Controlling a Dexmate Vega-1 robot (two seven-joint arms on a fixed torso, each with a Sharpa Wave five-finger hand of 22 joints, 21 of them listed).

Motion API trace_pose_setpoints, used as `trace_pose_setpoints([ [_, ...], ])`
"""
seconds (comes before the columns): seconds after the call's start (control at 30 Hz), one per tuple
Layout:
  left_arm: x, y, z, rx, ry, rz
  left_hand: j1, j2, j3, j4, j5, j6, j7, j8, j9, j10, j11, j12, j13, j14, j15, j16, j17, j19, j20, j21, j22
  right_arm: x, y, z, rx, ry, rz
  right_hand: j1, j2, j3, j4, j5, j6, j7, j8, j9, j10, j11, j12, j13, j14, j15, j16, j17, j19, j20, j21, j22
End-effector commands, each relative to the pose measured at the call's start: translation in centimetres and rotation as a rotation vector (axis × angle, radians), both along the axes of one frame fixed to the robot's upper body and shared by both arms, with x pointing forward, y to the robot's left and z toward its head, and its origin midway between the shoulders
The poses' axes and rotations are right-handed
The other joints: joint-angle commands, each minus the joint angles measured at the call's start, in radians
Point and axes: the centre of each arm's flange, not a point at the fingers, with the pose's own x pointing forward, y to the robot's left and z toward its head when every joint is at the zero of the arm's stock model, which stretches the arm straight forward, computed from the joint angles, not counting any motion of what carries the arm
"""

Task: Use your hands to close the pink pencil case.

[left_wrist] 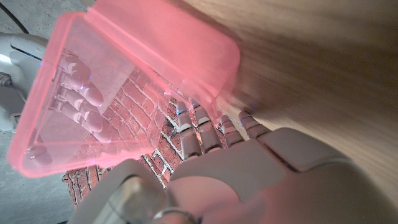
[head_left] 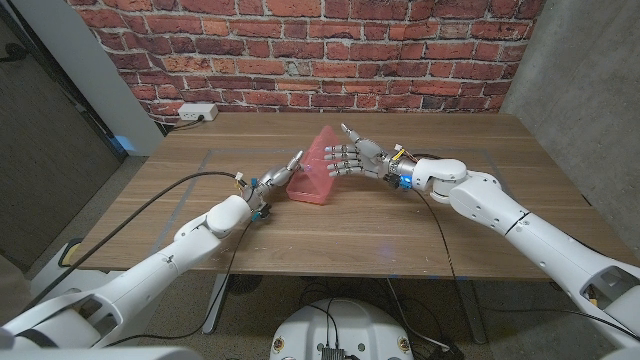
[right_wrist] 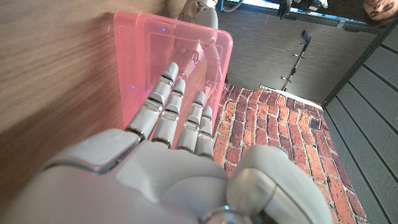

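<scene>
The pink see-through pencil case (head_left: 312, 175) stands open in the middle of the table, its lid (head_left: 325, 145) raised nearly upright. My left hand (head_left: 272, 181) reaches in from the left, fingers stretched out against the case's left end (left_wrist: 205, 74). My right hand (head_left: 356, 157) is on the other side, with its fingers (right_wrist: 166, 102) spread and laid on the outer face of the lid (right_wrist: 146, 56). In the left wrist view the right hand's fingers (left_wrist: 78, 93) show through the pink plastic. Neither hand grips anything.
The wooden table (head_left: 420, 225) has bare room in front of and behind the case. Black cables (head_left: 160, 200) trail along both arms. A white power strip (head_left: 197, 112) sits at the far left edge by the brick wall. A person (right_wrist: 380, 7) is at the picture's corner.
</scene>
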Motion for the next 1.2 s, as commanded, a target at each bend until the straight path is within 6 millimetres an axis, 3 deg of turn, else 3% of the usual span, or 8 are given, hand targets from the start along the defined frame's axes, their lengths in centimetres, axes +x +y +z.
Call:
trace_pose_setpoints([
  [0.03, -0.5, -0.6, 0.1, -0.013, -0.012, -0.027, -0.006, 0.0, -0.003, -0.007, 0.008, -0.011, -0.004, 0.001, 0.003, 0.002, -0.008, 0.0, 0.0, 0.011, -0.076, -0.004, 0.003, 0.001, 0.006, 0.006, 0.003, -0.2, 0.5, -0.2, -0.019, 0.009, 0.018, 0.005, 0.004, 0.002, 0.002, 0.002, 0.007, 0.011, -0.001, 0.002, 0.002, 0.004, -0.002, 0.002, -0.002, -0.003, -0.001, 0.003, -0.003, 0.002, -0.002, 0.002],
  [0.23, -0.9, -0.9, 0.6, -0.02, -0.024, -0.033, -0.006, -0.001, -0.002, -0.008, 0.01, -0.013, -0.005, 0.005, 0.003, 0.003, -0.013, 0.0, -0.001, 0.012, -0.076, -0.004, 0.003, 0.002, 0.008, 0.005, 0.003, -0.1, 0.5, -0.4, -0.027, 0.022, 0.034, 0.004, 0.004, 0.002, 0.002, 0.001, 0.008, 0.013, -0.002, 0.002, -0.001, 0.006, -0.004, 0.002, -0.006, -0.001, -0.002, 0.003, -0.006, 0.006, -0.004, 0.002],
  [0.4, -1.4, -1.4, 1.2, -0.044, -0.042, -0.048, 0.027, -0.012, 0.011, -0.033, 0.023, -0.178, -0.045, -0.004, 0.001, -0.02, -0.013, -0.008, -0.001, 0.013, -0.075, -0.01, 0.0, 0.006, 0.009, -0.001, 0.0, -0.1, 0.5, -0.5, -0.034, 0.025, 0.047, 0.0, 0.004, 0.001, 0.005, 0.002, 0.007, 0.016, -0.006, 0.003, -0.006, 0.007, -0.007, 0.002, -0.024, 0.004, -0.006, 0.003, -0.016, 0.011, -0.01, 0.001],
  [0.73, -1.7, -1.8, 1.7, -0.046, -0.059, -0.058, 0.035, -0.012, 0.013, -0.036, 0.026, -0.187, -0.049, 0.004, 0.001, -0.022, -0.019, -0.007, -0.001, 0.01, -0.072, -0.012, 0.0, 0.008, 0.009, -0.002, 0.0, -0.1, 0.7, -0.6, -0.048, 0.038, 0.084, -0.005, 0.006, 0.0, 0.009, 0.002, 0.002, 0.021, -0.014, 0.003, -0.022, 0.014, -0.016, 0.002, -0.051, 0.007, -0.011, 0.003, -0.034, 0.018, -0.02, 0.001],
  [0.87, -1.7, -1.9, 1.7, -0.036, -0.06, -0.056, 0.038, -0.012, 0.014, -0.038, 0.027, -0.189, -0.049, 0.006, 0.001, -0.022, -0.02, -0.007, -0.001, 0.011, -0.072, -0.011, 0.0, 0.007, 0.01, -0.002, 0.0, -0.1, 0.8, -0.6, -0.06, 0.031, 0.099, -0.001, 0.023, 0.011, 0.012, 0.004, 0.003, 0.02, -0.02, 0.003, -0.03, 0.011, -0.023, 0.001, -0.086, -0.062, -0.012, 0.003, -0.045, 0.018, -0.028, 0.001],
  [1.03, -1.7, -2.1, 1.5, -0.036, -0.056, -0.056, 0.043, -0.013, 0.015, -0.04, 0.028, -0.191, -0.049, 0.008, 0.001, -0.021, -0.021, -0.007, -0.001, 0.009, -0.072, -0.012, 0.0, 0.008, 0.011, -0.003, 0.0, 0.0, 1.0, -0.6, -0.092, 0.035, 0.129, 0.0, 0.033, 0.018, 0.016, 0.004, -0.013, 0.016, -0.031, 0.003, -0.061, 0.003, -0.037, 0.001, -0.121, -0.07, -0.012, 0.004, -0.071, 0.028, -0.04, 0.001],
  [1.2, -1.7, -2.2, 1.5, -0.033, -0.06, -0.052, 0.047, -0.013, 0.015, -0.042, 0.029, -0.193, -0.049, 0.01, 0.001, -0.02, -0.024, -0.006, -0.001, 0.009, -0.073, -0.012, 0.0, 0.008, 0.011, -0.003, 0.0, 0.1, 1.1, -0.5, -0.124, 0.034, 0.148, -0.012, 0.055, 0.035, 0.034, 0.006, -0.059, -0.001, -0.051, 0.004, -0.124, -0.015, -0.06, 0.001, -0.128, -0.088, -0.003, 0.01, -0.081, 0.036, -0.041, 0.01],
])
